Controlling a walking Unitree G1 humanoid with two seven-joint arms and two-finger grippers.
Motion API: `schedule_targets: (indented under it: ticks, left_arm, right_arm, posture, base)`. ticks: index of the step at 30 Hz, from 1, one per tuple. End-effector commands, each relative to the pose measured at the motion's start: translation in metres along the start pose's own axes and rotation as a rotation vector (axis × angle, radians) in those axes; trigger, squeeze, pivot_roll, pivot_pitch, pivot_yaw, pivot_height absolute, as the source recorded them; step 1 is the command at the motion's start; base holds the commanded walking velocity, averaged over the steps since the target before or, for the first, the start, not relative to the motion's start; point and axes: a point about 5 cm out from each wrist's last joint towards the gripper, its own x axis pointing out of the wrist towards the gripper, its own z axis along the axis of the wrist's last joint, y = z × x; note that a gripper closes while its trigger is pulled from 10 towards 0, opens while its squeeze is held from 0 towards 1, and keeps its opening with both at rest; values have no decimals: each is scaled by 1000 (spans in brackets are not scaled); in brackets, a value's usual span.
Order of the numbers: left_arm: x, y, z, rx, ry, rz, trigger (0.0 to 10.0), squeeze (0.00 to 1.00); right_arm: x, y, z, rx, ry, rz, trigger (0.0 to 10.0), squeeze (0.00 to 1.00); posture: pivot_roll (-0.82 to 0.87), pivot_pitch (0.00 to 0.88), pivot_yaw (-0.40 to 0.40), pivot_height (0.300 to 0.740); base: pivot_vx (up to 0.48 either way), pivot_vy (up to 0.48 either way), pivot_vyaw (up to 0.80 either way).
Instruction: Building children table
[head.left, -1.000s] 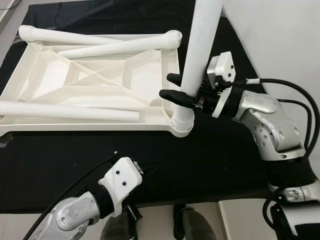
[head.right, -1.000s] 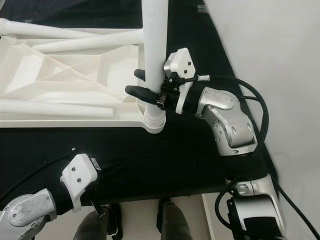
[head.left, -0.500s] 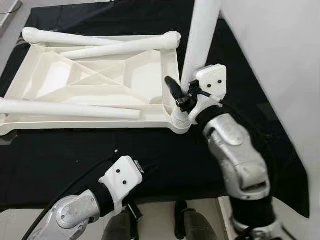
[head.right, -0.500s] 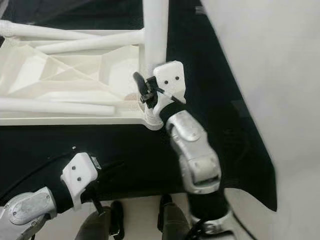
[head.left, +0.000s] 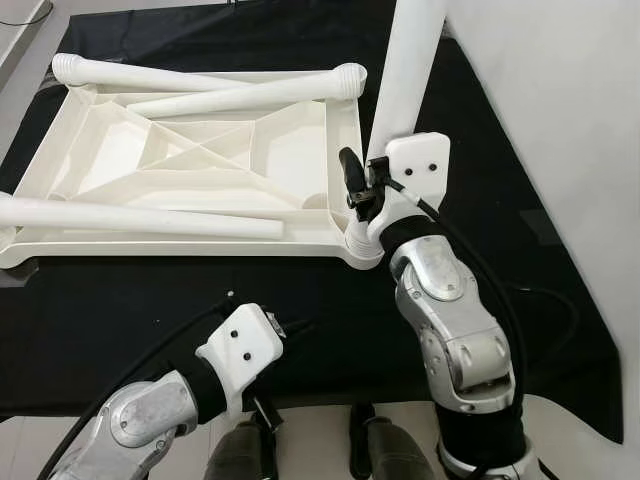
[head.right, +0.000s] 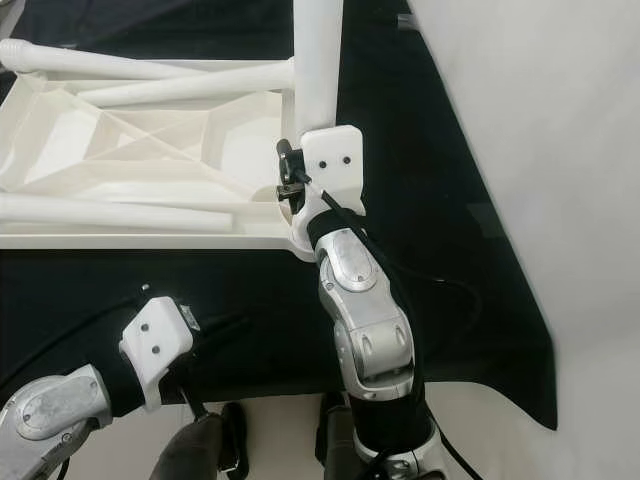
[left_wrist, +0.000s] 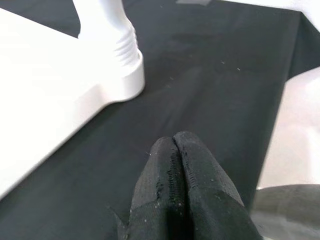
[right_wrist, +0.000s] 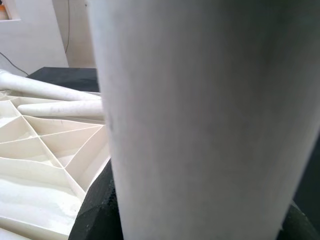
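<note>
- We see the white children's tabletop (head.left: 200, 170) lying upside down, ribbed underside up, on a black cloth (head.left: 330, 320) across the upper left and middle of the frame.
- One white leg (head.left: 405, 75) stands upright in the corner socket (head.left: 362, 245) at centre frame, rising out of the top edge.
- Our right gripper (head.left: 362, 185) has its jaws closed around this leg, just above the socket.
- Three loose legs (head.left: 150, 220) lie across the underside.
- Our left gripper (left_wrist: 177, 192), jaws pressed together and holding nothing, hovers over the cloth at lower left.
</note>
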Motion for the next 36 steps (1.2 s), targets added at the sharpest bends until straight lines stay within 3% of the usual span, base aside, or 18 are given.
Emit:
schedule_targets:
  ticks: [1,4,6,7,9,11,12,13,14,18,26,27,36]
  left_arm:
    - [-1,3,-1,-14,4,15,10000,0]
    - [-1,14,9,-20,-38,57,10000,0]
    - [-4,36,28,-27,-120,127,10000,0]
    - [-4,36,28,-27,-120,127,10000,0]
    - [-7,55,50,-44,-222,172,10000,0]
    - [-7,62,58,-56,-264,180,10000,0]
    - [-8,76,85,-83,-389,138,10000,0]
    - [-8,76,85,-83,-389,138,10000,0]
    - [-8,83,98,-95,-447,100,10000,0]
    - [-4,90,110,-102,-492,58,10000,0]
    - [22,105,138,-211,-562,-83,10000,0]
    - [30,109,147,-210,-570,-123,10000,1000]
    - [56,125,197,-160,-616,-233,10000,1000]
  right_arm:
    - [-9,-2,-63,-5,342,-22,10000,0]
    - [-10,-2,-63,1,337,-22,10000,0]
    - [-11,-2,-63,22,324,-15,10000,0]
    - [-11,-2,-63,22,324,-15,10000,0]
    - [-11,-1,-62,25,309,-6,10000,0]
    - [-11,-1,-62,16,305,-5,10000,0]
    - [-10,4,-58,16,275,16,10000,0]
    - [-10,4,-58,16,275,16,10000,0]
    - [-9,8,-55,22,244,38,10000,0]
    - [-9,13,-52,28,223,59,10000,0]
    - [-6,25,-46,37,183,124,10000,0]
    - [-3,28,-43,42,170,136,10000,0]
    - [2,39,-34,38,121,181,10000,0]
  posture:
    - [54,313,16,740]
    - [55,311,16,740]
    - [59,305,17,740]
    - [59,305,17,740]
    - [62,300,19,740]
    - [62,300,19,740]
    - [57,284,35,740]
    - [57,284,35,740]
    - [57,284,35,740]
    - [48,274,43,740]
    - [45,239,41,740]
    - [42,227,47,740]
    - [30,222,64,740]
  base:
    - [0,0,0]
    - [0,0,0]
    - [0,0,0]
    - [0,0,0]
    - [0,0,0]
    - [0,0,0]
    - [0,0,0]
    - [0,0,0]
    - [0,0,0]
    - [0,0,0]
    - [0,0,0]
    - [0,0,0]
    - [0,0,0]
